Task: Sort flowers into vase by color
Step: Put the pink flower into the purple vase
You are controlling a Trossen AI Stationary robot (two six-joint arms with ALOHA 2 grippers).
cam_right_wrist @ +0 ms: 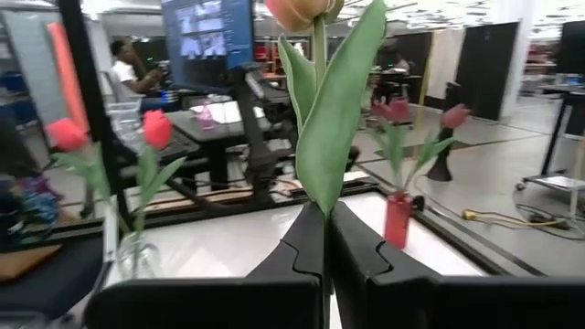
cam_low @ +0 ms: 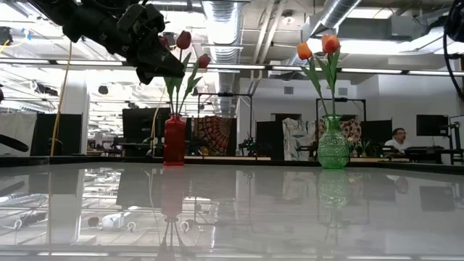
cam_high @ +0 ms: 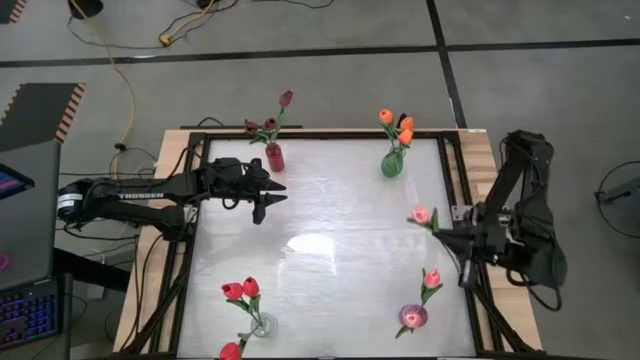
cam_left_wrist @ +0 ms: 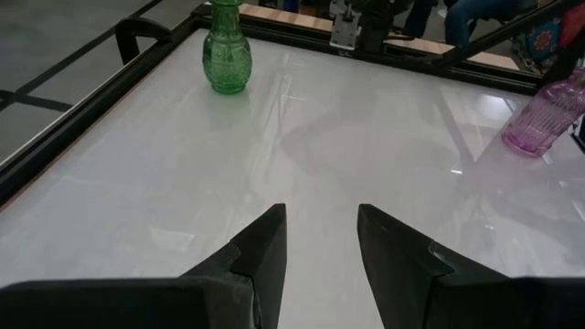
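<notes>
My left gripper (cam_high: 272, 197) (cam_left_wrist: 320, 242) hovers open above the table, just in front of the red vase (cam_high: 274, 157) (cam_low: 174, 141), which holds dark maroon tulips (cam_high: 286, 98). My right gripper (cam_high: 440, 228) (cam_right_wrist: 326, 219) is at the table's right edge, shut on a pink tulip (cam_high: 421, 214). A green vase (cam_high: 392, 164) (cam_left_wrist: 226, 59) at the far side holds orange tulips (cam_high: 404, 124). The purple vase (cam_high: 412, 318) (cam_left_wrist: 539, 119) at the near right holds two pink tulips (cam_high: 431, 279). A clear vase (cam_high: 260, 325) at the near left holds red tulips (cam_high: 241, 290). My right gripper pinches the pink tulip's green stem (cam_right_wrist: 324, 212) between its two fingers, just below the leaves (cam_right_wrist: 334, 119). The fingers reach in roughly level from the table's right side. The tulip is lifted clear, and its head (cam_right_wrist: 297, 9) rises above and beyond the fingertips.
A dark metal frame (cam_high: 455, 180) borders the glossy white table top (cam_high: 330, 240). The middle of the top is bare. Cables lie on the floor beyond the far edge (cam_high: 120, 70). People sit at desks in the room behind (cam_low: 396, 138).
</notes>
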